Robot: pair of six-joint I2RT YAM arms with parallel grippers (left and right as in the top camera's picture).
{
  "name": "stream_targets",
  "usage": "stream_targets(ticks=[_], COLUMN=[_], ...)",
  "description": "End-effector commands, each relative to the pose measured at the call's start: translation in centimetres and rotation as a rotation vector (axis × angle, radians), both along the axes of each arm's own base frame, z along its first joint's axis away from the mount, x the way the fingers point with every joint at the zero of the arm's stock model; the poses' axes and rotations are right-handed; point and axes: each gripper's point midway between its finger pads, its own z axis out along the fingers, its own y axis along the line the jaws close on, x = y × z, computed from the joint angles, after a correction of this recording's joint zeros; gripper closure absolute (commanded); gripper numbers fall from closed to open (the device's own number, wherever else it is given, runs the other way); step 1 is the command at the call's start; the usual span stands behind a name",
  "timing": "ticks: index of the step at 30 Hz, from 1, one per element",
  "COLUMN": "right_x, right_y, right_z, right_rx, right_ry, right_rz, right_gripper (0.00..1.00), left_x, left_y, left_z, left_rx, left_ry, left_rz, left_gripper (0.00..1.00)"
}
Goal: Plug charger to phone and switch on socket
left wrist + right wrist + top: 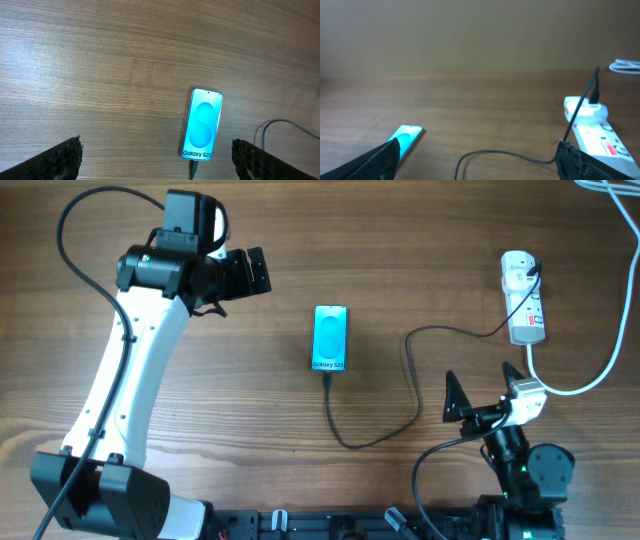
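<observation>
The phone (330, 337) lies flat mid-table with its cyan screen lit. In the left wrist view the phone (202, 125) has the charger's dark connector (194, 168) against its lower edge. The charger's thin black cable (414, 385) loops across the wood to its black plug (534, 272), which sits in the white socket (522, 300) at the far right. My left gripper (256, 270) hovers open, up and left of the phone. Open as well, my right gripper (484, 388) stands near the front edge, below the socket (594, 126). Neither holds anything.
A thick white cord (585, 385) runs from the socket's near end out to the right edge and up the far right side. The black cable (510, 155) crosses the wood beyond my right fingertips (582, 162).
</observation>
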Motion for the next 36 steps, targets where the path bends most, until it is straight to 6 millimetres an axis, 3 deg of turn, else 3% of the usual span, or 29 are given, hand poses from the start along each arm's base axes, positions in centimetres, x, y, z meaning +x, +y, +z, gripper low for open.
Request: stream_targets(ticks=[1, 36], right_x=[0.0, 0.7], right_y=[0.8, -1.3], right_z=[0.1, 0.0], right_rx=[-0.049, -0.183], right_ry=[-0.042, -0.107], right_rz=[0.036, -0.084], right_gripper=[0.0, 0.0], left_x=[0.2, 0.1], left_y=[0.2, 0.2], left_z=[-0.1, -0.1], left_rx=[-0.001, -0.001], left_ry=[0.002, 0.003], left_rz=[0.012, 0.012], left_gripper=[0.0, 0.0])
